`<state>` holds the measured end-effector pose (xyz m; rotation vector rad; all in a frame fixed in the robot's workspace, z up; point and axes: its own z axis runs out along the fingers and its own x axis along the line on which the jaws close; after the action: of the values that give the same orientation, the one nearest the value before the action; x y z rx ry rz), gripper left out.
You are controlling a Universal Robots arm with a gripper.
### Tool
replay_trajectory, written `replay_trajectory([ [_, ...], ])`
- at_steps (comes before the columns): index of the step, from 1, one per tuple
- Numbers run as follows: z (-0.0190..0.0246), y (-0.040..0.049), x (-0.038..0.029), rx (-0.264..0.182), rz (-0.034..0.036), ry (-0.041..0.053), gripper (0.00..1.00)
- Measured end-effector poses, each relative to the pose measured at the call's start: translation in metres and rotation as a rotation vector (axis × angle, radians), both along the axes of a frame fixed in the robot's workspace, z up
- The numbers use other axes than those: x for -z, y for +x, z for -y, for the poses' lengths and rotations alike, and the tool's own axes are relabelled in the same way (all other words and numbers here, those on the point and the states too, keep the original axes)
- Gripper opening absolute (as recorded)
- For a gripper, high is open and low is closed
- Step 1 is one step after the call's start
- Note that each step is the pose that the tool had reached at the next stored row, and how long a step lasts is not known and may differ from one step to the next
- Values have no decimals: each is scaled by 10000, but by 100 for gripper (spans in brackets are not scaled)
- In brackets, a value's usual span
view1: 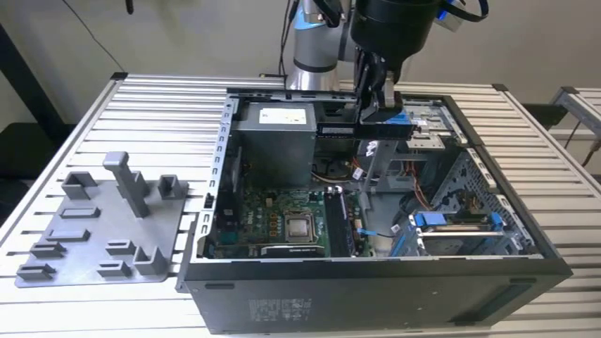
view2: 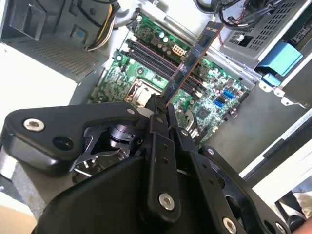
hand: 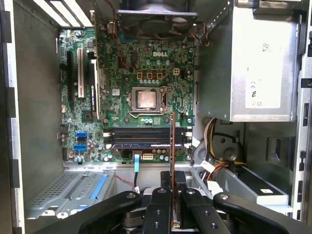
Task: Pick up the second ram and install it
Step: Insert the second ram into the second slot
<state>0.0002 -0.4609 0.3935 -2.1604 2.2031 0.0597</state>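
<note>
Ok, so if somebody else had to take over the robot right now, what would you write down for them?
Gripper: shut on the long, thin, dark green-black memory stick, held in the air over the open black computer case.
Done: the stick is picked up.
Left: it is not in a slot yet. The long black memory slots on the green motherboard lie below it, beside the square silver processor chip.
</note>
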Motion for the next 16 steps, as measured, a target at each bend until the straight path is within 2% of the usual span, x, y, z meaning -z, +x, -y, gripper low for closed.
replay_trajectory([
  [11,0,1,1,76,0,0,14],
  [16,1,1,13,474,-59,-2,14],
])
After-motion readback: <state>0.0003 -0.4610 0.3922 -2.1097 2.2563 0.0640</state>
